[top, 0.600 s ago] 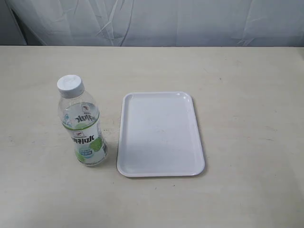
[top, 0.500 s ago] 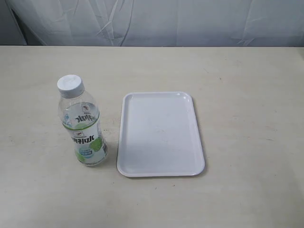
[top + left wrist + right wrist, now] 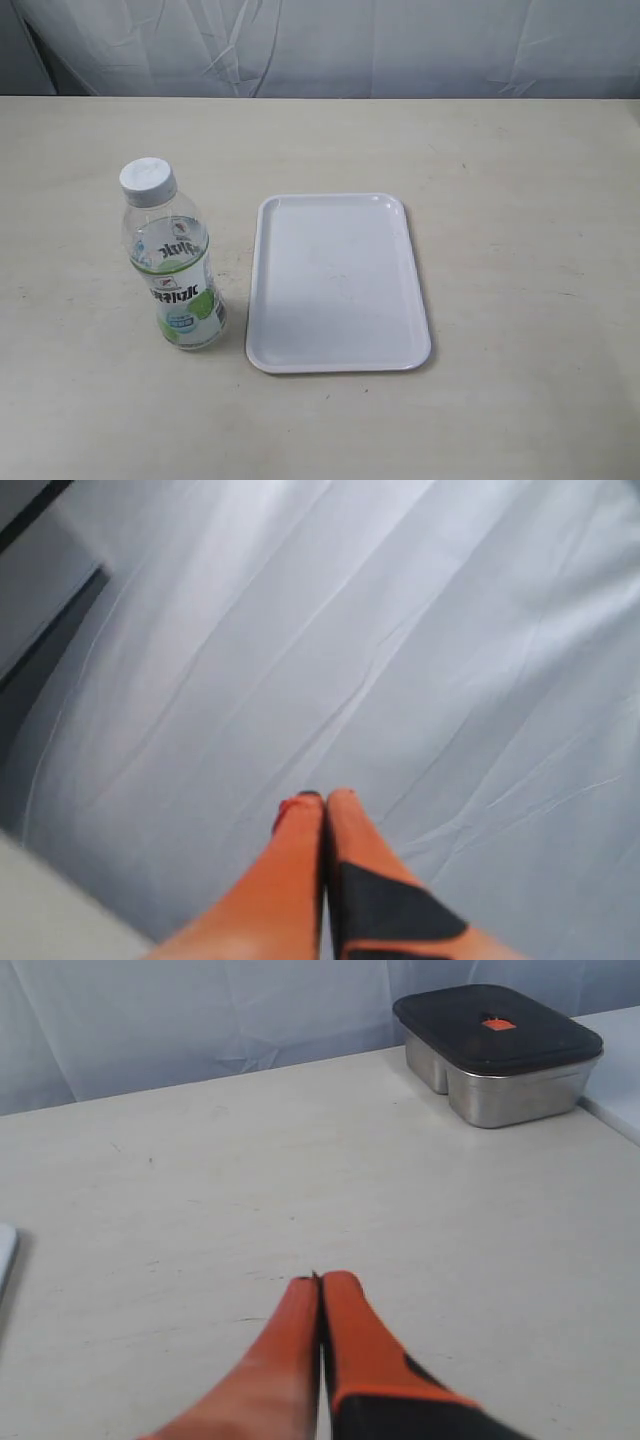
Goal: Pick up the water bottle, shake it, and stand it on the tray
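Observation:
The water bottle (image 3: 172, 262), clear with a white cap and a white-and-green label, stands upright on the table just left of the tray (image 3: 338, 282). The white tray lies flat with nothing on it. Neither arm shows in the exterior view. My left gripper (image 3: 325, 798) is shut, its orange fingers pressed together and pointing at the pale cloth backdrop. My right gripper (image 3: 320, 1280) is shut too, hovering over bare table, with a sliver of the tray's edge (image 3: 4, 1250) at the side of the right wrist view. The bottle shows in neither wrist view.
A steel lunch box with a black lid (image 3: 495, 1052) sits at the table's far corner in the right wrist view, next to a white surface (image 3: 620, 1070). Wrinkled pale cloth (image 3: 320, 45) hangs behind the table.

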`<act>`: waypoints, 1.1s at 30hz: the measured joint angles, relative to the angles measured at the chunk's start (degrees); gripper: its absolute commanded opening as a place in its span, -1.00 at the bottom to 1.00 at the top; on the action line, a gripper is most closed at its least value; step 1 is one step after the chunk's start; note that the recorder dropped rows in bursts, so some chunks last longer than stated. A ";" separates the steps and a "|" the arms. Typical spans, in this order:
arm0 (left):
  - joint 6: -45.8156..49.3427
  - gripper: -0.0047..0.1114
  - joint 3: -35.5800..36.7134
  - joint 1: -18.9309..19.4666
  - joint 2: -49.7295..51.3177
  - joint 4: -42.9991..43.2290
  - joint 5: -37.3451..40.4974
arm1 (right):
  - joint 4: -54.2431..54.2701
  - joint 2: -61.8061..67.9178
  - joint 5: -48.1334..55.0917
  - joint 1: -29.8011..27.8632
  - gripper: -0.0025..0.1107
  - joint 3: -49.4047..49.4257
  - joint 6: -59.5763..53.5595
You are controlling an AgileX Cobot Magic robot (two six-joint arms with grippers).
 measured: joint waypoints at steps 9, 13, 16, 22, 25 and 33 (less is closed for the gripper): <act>-15.54 -0.38 -30.55 -3.02 30.52 42.05 6.52 | 0.00 0.00 0.00 0.70 -0.91 0.00 0.00; -15.80 0.31 -30.99 -15.22 37.58 52.56 6.76 | 0.00 0.00 0.00 0.70 -0.91 0.00 0.00; -15.80 0.38 -30.99 -21.77 40.80 56.72 6.76 | 0.00 0.00 0.00 0.70 -0.91 0.00 0.00; -15.80 0.38 -30.99 -30.41 47.57 62.80 6.76 | 0.00 0.00 0.00 0.70 -0.91 0.00 0.00; -15.80 0.38 -30.99 -31.65 49.97 63.20 6.76 | 0.00 0.00 0.00 0.70 -0.91 0.00 0.00; -15.80 0.90 -29.33 -31.90 51.66 65.34 0.62 | 0.00 0.00 0.00 0.70 -0.91 0.00 0.00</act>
